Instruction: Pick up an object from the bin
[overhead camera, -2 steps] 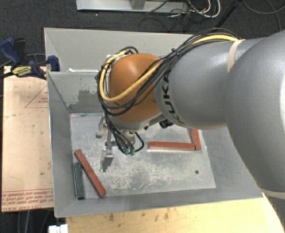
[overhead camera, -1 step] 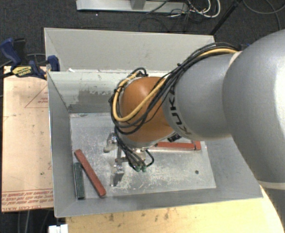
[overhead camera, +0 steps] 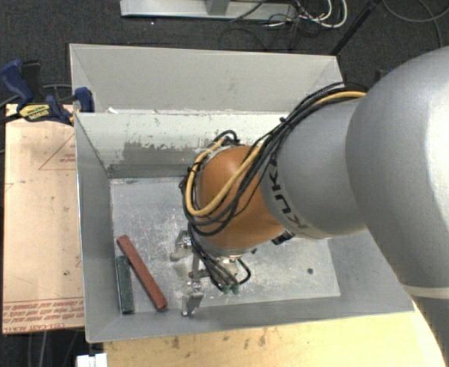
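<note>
While the gripper (overhead camera: pixel 194 285) hangs low over the floor of the grey bin (overhead camera: pixel 94 205), the pick looks to be at its approach step, with nothing visibly grasped.

Furthest left on the floor lies a dark green bar (overhead camera: pixel 125 284). Just beside its right edge is a reddish-brown flat stick (overhead camera: pixel 141 272), slanted from upper left to lower right, and both lie flat near the front-left corner. The gripper sits just right of the stick's lower end, apart from it. Whether it is open or closed cannot be told beneath the orange wrist cover (overhead camera: pixel 232 201) and its cables. By judgement, the next move calls for shifting left and lining up across the narrow stick before closing. The scuffed metal floor further right offers room, though the left wall stands close to the bar.
</note>
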Controlling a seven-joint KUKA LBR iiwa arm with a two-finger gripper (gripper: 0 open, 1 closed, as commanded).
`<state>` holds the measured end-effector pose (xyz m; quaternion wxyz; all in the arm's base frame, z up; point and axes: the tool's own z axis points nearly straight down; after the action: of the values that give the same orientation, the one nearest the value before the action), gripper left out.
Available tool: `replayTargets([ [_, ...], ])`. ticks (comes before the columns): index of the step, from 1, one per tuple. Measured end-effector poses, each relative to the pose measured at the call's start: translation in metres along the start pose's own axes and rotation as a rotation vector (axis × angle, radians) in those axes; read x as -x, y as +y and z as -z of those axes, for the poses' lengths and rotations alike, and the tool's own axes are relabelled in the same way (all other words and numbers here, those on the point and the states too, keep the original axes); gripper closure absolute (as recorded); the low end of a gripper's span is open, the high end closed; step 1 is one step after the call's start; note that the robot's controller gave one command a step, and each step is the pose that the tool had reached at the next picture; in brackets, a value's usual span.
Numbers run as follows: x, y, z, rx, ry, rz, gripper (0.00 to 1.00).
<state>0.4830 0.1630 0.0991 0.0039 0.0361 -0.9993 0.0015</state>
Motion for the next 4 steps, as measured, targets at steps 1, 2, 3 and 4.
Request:
replayTargets([
  [1, 0.009, -0.048, -0.018, 0.006, -0.009, -0.193, 0.0],
  [2, 0.02, -0.067, -0.022, 0.01, -0.009, -0.324, 0.0],
  [3, 0.051, -0.119, -0.022, 0.016, -0.013, -0.248, 0.0],
  [4, 0.07, -0.166, -0.021, 0.014, -0.018, -0.242, 0.0],
])
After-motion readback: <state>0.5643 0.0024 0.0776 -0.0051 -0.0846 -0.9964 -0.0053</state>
